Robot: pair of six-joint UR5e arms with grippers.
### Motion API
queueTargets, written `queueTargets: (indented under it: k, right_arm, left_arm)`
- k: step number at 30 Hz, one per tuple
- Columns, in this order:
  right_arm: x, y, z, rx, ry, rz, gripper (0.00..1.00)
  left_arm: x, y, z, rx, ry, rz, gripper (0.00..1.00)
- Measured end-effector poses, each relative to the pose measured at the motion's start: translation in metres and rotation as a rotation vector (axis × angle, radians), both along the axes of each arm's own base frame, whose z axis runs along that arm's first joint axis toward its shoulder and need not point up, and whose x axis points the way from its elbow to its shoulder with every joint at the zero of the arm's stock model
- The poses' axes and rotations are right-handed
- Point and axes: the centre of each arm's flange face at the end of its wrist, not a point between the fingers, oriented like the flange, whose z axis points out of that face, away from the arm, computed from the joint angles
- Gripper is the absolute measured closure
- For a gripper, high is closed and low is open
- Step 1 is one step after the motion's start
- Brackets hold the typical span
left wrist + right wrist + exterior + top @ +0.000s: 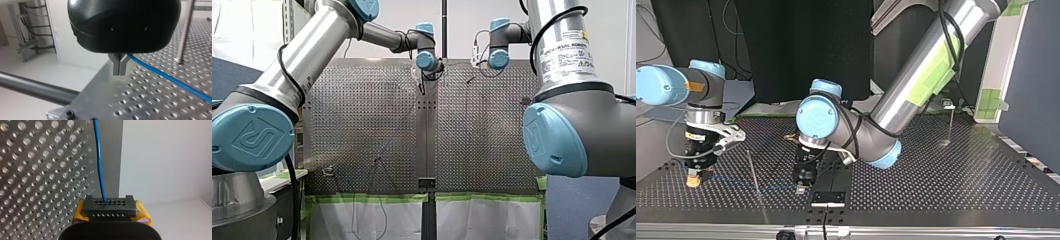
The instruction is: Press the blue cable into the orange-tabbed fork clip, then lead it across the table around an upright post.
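**Table** (936, 190): perforated metal. A black plate (827, 197) sits at the near edge in the top view.

**Left gripper** (800, 189): black, just behind the plate, pointing straight down with its tips at the surface.
- Only the left wrist view shows its metal fingers (116, 67). They are pressed together with no gap.
- The cable (170, 78) comes out from behind their root and runs away low over the holes.
- I cannot tell whether the fingers pinch it.

**Right gripper** (693, 181): at the top view's left, well apart from the left one, also vertical, with its yellow tip close to the table.
- Only the right wrist view shows the grip. The jaws are closed on the cable, which enters the dark holed block between the yellow pads (143, 213).
- From there the cable leads straight ahead along the table's edge.

**Cable, position:** in the top view it is a faint blue line lying on the table between the two grippers. It hardly shows in the front view.

**Post** (184, 30): upright steel, ahead of the left gripper. It stands beside the cable and clear of it.

**Far rod** (951, 125): a thin upright at the back of the table in the top view.

**Left arm** (312, 55): only the front view shows its full reach. It rises from the shoulder at that view's left, and its wrist is bent down at the table's far middle.

**Right arm** (562, 45): mirrors it from the right, with its wrist well apart from the left arm's.
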Motion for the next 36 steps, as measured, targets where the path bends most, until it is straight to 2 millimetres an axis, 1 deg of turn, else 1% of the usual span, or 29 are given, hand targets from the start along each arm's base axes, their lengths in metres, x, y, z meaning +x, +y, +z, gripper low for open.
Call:
queueTargets:
  k: [7,15,20,29,32,36]
  right_arm:
    - [-0.014,-0.007,0.000,0.000,0.001,-0.020,1.00]
    - [-0.025,-0.013,-0.002,0.002,0.004,-0.036,1.00]
    - [-0.028,-0.016,-0.005,0.007,0.007,-0.040,1.00]
    - [-0.027,-0.023,-0.023,0.035,0.017,-0.040,1.00]
    - [-0.027,-0.025,-0.030,0.045,0.020,-0.040,1.00]
    - [-0.025,-0.029,-0.043,0.065,0.027,-0.039,1.00]
  left_arm:
    - [-0.002,-0.007,0.002,-0.026,0.000,-0.023,1.00]
    - [0.002,-0.018,-0.022,-0.017,0.030,-0.039,1.00]
    - [0.002,-0.022,-0.028,-0.013,0.037,-0.045,1.00]
    - [0.002,-0.022,-0.032,-0.013,0.043,-0.048,1.00]
    - [0.003,-0.024,-0.041,-0.004,0.055,-0.051,1.00]
    - [0.005,-0.030,-0.060,0.015,0.078,-0.058,1.00]
